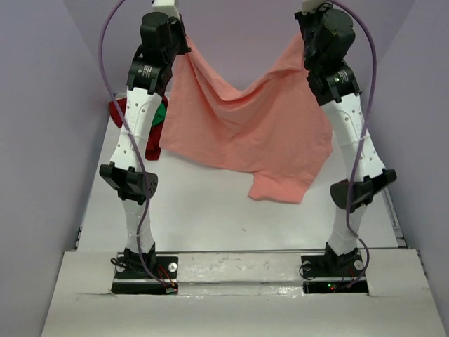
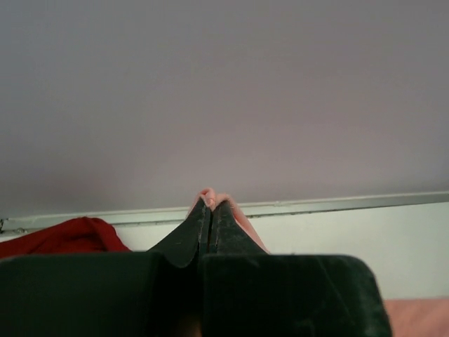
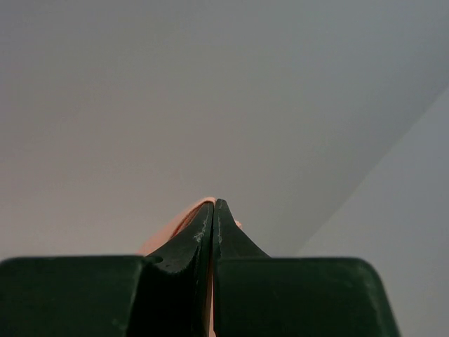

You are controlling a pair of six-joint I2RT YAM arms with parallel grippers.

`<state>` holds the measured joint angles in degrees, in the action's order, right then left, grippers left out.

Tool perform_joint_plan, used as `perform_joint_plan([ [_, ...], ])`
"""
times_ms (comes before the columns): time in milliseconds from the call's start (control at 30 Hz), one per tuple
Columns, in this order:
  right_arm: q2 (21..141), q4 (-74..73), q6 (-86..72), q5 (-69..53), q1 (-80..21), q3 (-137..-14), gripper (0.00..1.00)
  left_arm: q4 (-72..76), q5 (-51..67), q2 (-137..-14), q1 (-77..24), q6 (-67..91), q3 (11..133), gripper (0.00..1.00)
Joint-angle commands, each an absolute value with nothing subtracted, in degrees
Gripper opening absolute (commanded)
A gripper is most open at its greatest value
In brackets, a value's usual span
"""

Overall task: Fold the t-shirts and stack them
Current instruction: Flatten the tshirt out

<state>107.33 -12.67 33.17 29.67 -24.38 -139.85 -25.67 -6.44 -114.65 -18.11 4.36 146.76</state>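
Between pressed-together jaws, left gripper (image 2: 210,203) and right gripper (image 3: 214,205) each pinch an upper edge of the salmon-pink t-shirt (image 1: 245,119), which sags between and below them.

Soft, even light, faint shadows; both wrist views blur up close

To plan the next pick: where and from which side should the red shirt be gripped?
Probably the red shirt at its near end, clear of the green shirt, from above; the rest bunches behind the left arm. The left gripper and right gripper now hold the pink shirt.
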Motion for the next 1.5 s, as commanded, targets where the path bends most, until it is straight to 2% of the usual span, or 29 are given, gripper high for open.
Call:
perform_joint_plan([
  [0,112.1,-15.7,25.3,19.0,-19.3,-151.3,0.0,-19.1,-0.3,-114.6,-12.4,6.4,147.9,0.0],
  [200,109.9,-17.1,24.1,17.6,-19.3,-154.9,0.0,-17.7,3.6,-109.9,-10.8,6.9,146.4,0.0],
  [300,104.6,-16.6,24.3,17.1,-19.3,-154.9,0.0,-16.3,4.7,-105.3,-10.7,8.7,146.3,0.0],
  [500,98.5,-15.9,25.2,18.4,-19.3,-144.0,0.0,-17.4,5.5,-101.6,-10.7,8.9,142.2,0.0],
  [800,88.6,-21.1,15.3,21.1,-19.9,-120.0,0.0,-12.5,1.1,-90.4,-14.2,10.1,113.3,0.0],
  [933,84.8,-31.5,7.3,18.8,-21.2,-115.0,0.0,-13.3,-1.6,-85.3,-15.8,11.5,100.1,0.0],
  [1033,80.2,-33.9,4.7,24.4,-26.8,-109.5,0.0,-13.7,-2.4,-81.7,-18.0,12.5,93.0,0.0],
  [1167,76.9,-37.1,1.5,27.8,-28.6,-103.0,0.0,-13.7,-4.5,-77.4,-21.1,12.1,87.3,0.0],
  [1267,77.3,-36.6,2.9,31.0,-28.6,-100.6,0.0,-14.1,-5.8,-76.4,-21.7,11.8,86.0,0.0],
  [1467,84.4,-33.9,6.8,35.4,-28.6,-107.5,0.0,-15.0,-9.6,-82.3,-20.7,10.1,92.9,0.0],
])
